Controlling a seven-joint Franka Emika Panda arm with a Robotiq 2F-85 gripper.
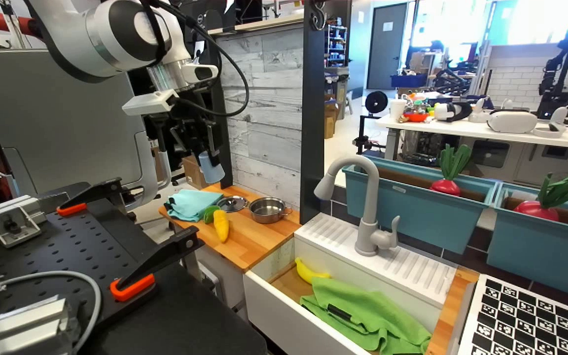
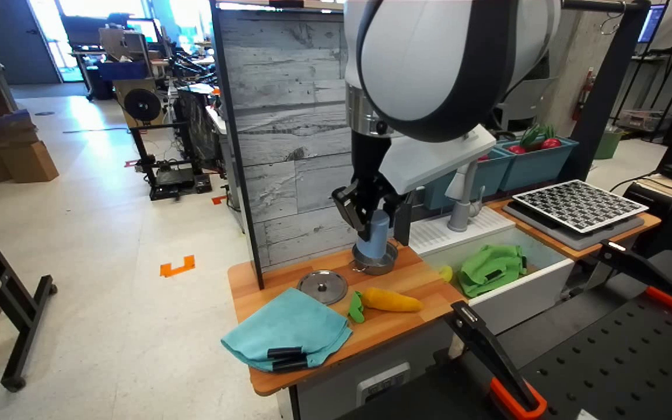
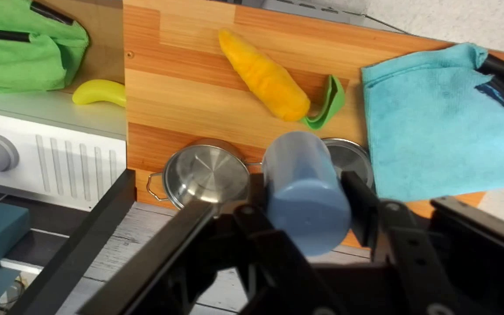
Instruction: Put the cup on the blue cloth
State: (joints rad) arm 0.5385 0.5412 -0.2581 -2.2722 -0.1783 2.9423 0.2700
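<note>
Your gripper [image 3: 308, 192] is grasping the blue cylindrical cup [image 3: 309, 225], its fingers [image 3: 360, 206] parted only by the cup's width, one on either side. You have the cup in the air above the wooden bench [image 2: 415, 273], well apart from the folded light-blue cloth [image 2: 286, 324], which lies at one end of the bench with black strips on it. Next to the cloth you can see a round steel lid [image 2: 322, 286] with a knob; a yellow-orange carrot [image 2: 391, 300] with a green leafy end lies near it, and a small round steel pot [image 1: 266, 212] with wire handles stands beyond the lid. A panel of grey-white planks [image 2: 289, 134] rises along one edge. Toward the bench's other end, your white sink [image 1: 284, 320] holds a yellow banana [image 1: 308, 272] and a crumpled green cloth [image 1: 363, 305], beside a light-grey faucet [image 1: 370, 207]. Past it are teal planter boxes [image 1: 412, 212] with red radishes [image 1: 445, 187], and, in an exterior view, brown cardboard boxes [image 2: 27, 160] stand on the pale floor [image 2: 126, 326].
</note>
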